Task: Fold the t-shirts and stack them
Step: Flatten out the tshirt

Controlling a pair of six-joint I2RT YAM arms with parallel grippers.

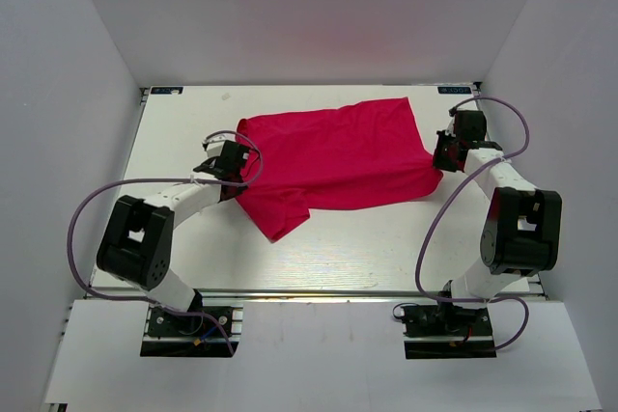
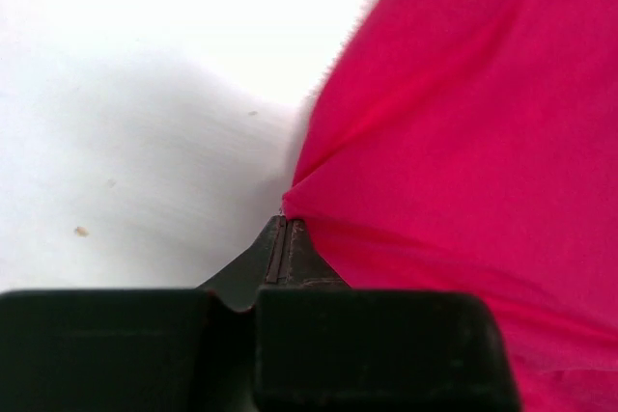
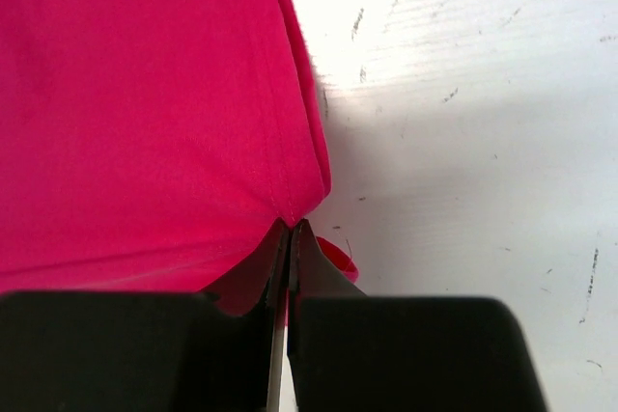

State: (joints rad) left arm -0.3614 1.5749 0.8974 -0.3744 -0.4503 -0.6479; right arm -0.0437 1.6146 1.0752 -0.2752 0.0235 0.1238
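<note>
We see the crimson-pink t-shirt [image 1: 338, 156] lying loosely spread on the white table [image 1: 386, 248], over the far half of it and between the 2 arms. It is not flat: soft folds run across the cloth, and 1 flap reaches down toward the near edge on the left side. The left gripper [image 2: 285, 222] sits at the shirt's left edge. Its jaws are pressed together on a small pinch of that edge, and in the left wrist view the cloth puckers into creases that fan out from the dark tips. The right gripper [image 3: 291, 227] is at the shirt's right near corner. Its jaws are likewise closed, nipping the hemmed edge where it comes to a point. In the right wrist view a little curl of pink cloth shows just beside the fingers on the bare-table side. From above, both grippers hang low over the table at opposite ends of the shirt, well apart. The bare tabletop beside the right gripper carries dark scuff marks, and pale walls [image 1: 87, 45] close in the table on 3 sides
</note>
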